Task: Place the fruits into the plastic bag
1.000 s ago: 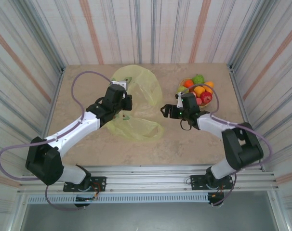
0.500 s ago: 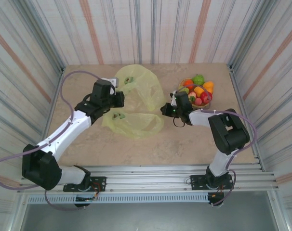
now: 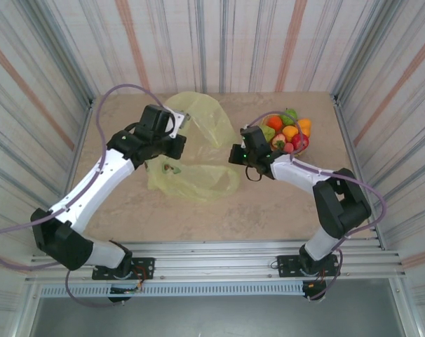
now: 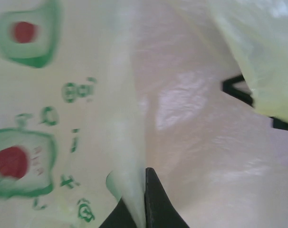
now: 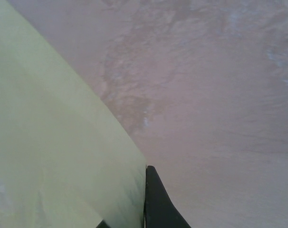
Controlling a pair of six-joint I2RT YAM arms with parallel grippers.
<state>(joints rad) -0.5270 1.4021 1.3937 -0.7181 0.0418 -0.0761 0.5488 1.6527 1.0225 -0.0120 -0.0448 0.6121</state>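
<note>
The tan tabletop [image 3: 198, 217] carries the plastic bag [image 3: 202, 179], which lies crumpled across the middle towards the far edge. One fold is raised at the back and another is spread flat nearer the arms. No fruit is seen inside it.

The left gripper [image 4: 143, 202] has its fingertips pressed together on a pleat of the printed film. The right gripper [image 5: 137, 211] is likewise closed at the bag's right-hand border. Its wrist view is blurred, so it can only be supposed that the film is truly caught between the tips and not merely lying against one of them.

The fruits [image 3: 288, 132] are heaped near the far right corner, well apart from the bag and just beside the right wrist.

Several failures may be expected from here:

- The film is thin and slick. If the two arms are drawn apart too briskly, it may slip out of either pinch or be torn.
- If both layers have been taken in one pinch, the mouth will stay sealed however far it is stretched.
- With both grippers occupied, nothing is free to fetch fruit. Once one side is let go, the opening is likely to collapse.
- The heap may be knocked and scattered by the right forearm or its cable, which pass close to it.
</note>
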